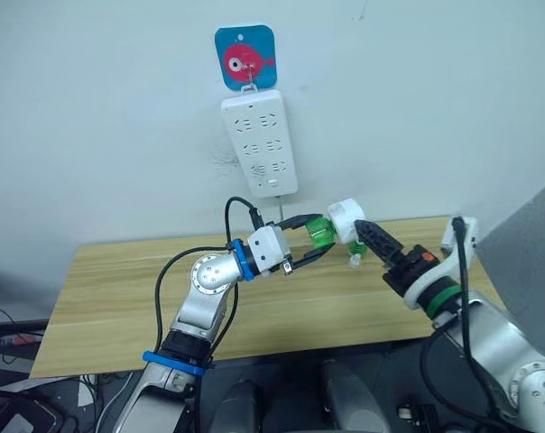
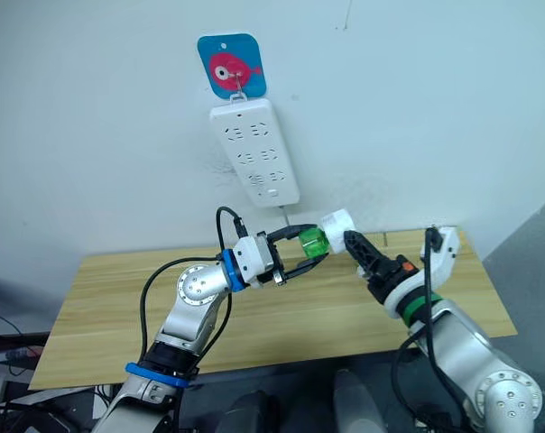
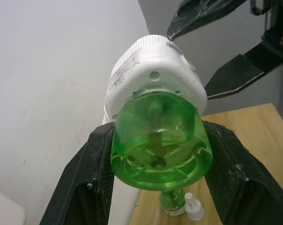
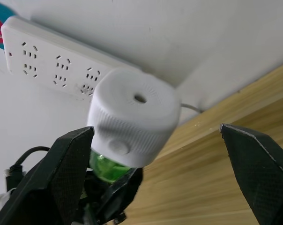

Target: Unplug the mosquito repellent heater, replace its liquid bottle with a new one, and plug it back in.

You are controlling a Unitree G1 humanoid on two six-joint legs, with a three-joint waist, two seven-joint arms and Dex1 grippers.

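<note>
The heater (image 1: 347, 217) hangs in the air above the desk (image 1: 119, 298), unplugged, just below the power strip (image 1: 260, 142) on the wall. Its green bottle (image 1: 321, 231) is pinched between the fingers of the left pincer (image 1: 314, 240); the wrist view shows both pads pressed against the bottle's sides. The right pincer (image 1: 364, 233) is at the white body, but in its own wrist view the fingers stand spread, one touching the heater's side and the other well clear, so that hold looks loose or absent.

The step appears to be separating the old bottle from the heater. To do it well, the right pincer should close firmly on the white body before any twist, and the turn should run about the bottle's own axis, with no sideways pull on the neck. The left grip should hold without crushing the plastic.

On the desk below lie a second green bottle (image 3: 172, 204) and a small white cap (image 3: 194, 209), likely the replacement; a dropped part could knock them. The wall is close behind, leaving little room to swing.
</note>
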